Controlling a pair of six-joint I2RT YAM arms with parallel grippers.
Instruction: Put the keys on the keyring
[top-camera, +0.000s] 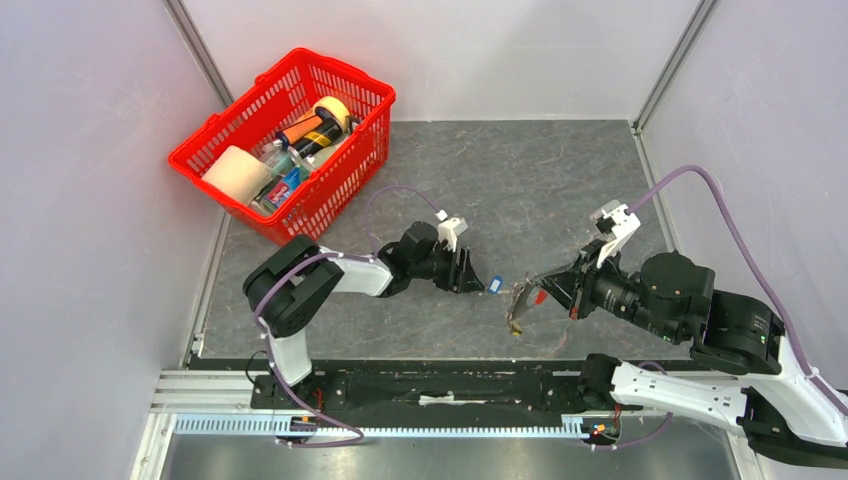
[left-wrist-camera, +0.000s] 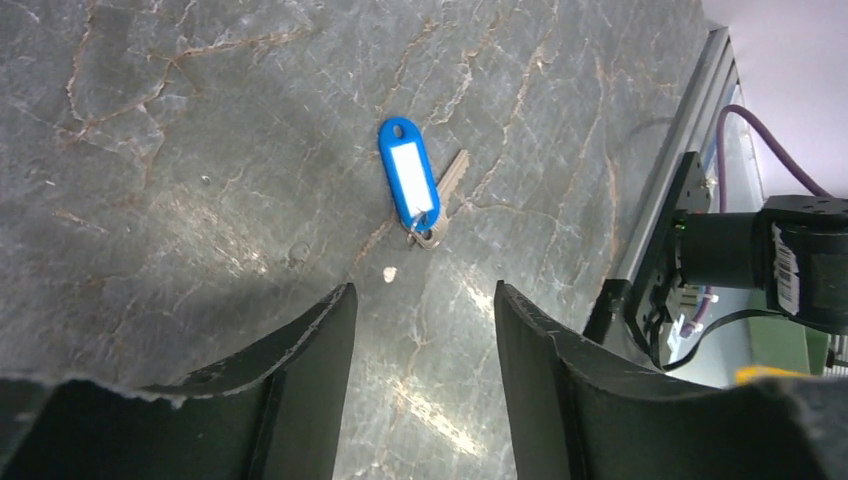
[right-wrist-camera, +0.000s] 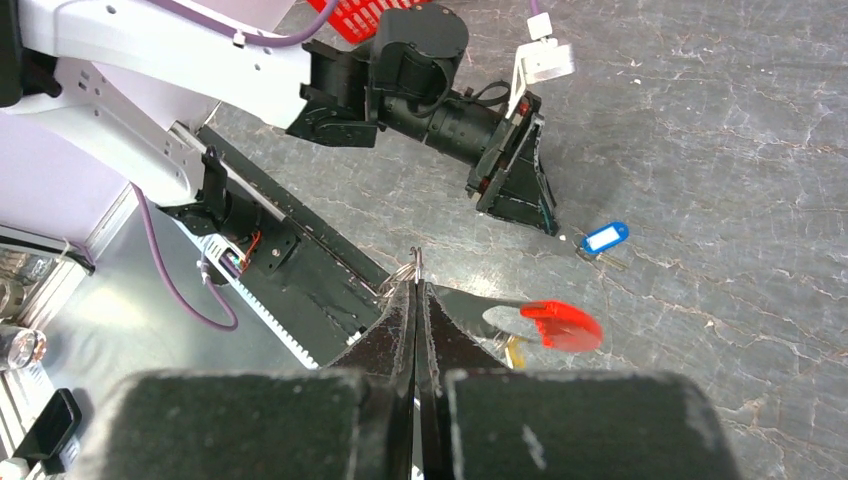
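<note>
Left tool (left-wrist-camera: 422, 292): jaws spread wide, nothing between them, poised over the counter (top-camera: 560, 180). The blue-tagged key (left-wrist-camera: 412, 190) lies flat on the counter just ahead of the fingertips, untouched, roughly in line with the gap. Right tool (right-wrist-camera: 415, 285): jaws pressed together, pinching what looks like a thin wire loop of the keyring (right-wrist-camera: 560, 324); its red piece and a brassy bit hang below the tips, off the counter, near the key but apart from it. Handling, judged: the key is very light, rigid and thin, lying flat on a hard, smooth surface, so it is likely to skate or flip if nudged from one side. The blade looks too flat to pinch; the plastic tag is the thicker part, so closing squarely across its long edges seems best, leaving the end with the small joining loop free for threading. The held keyring dangles loosely and may swing. Count: one key, one keyring, two tools, one red basket (top-camera: 240, 125) of sundries at the far left.
</note>
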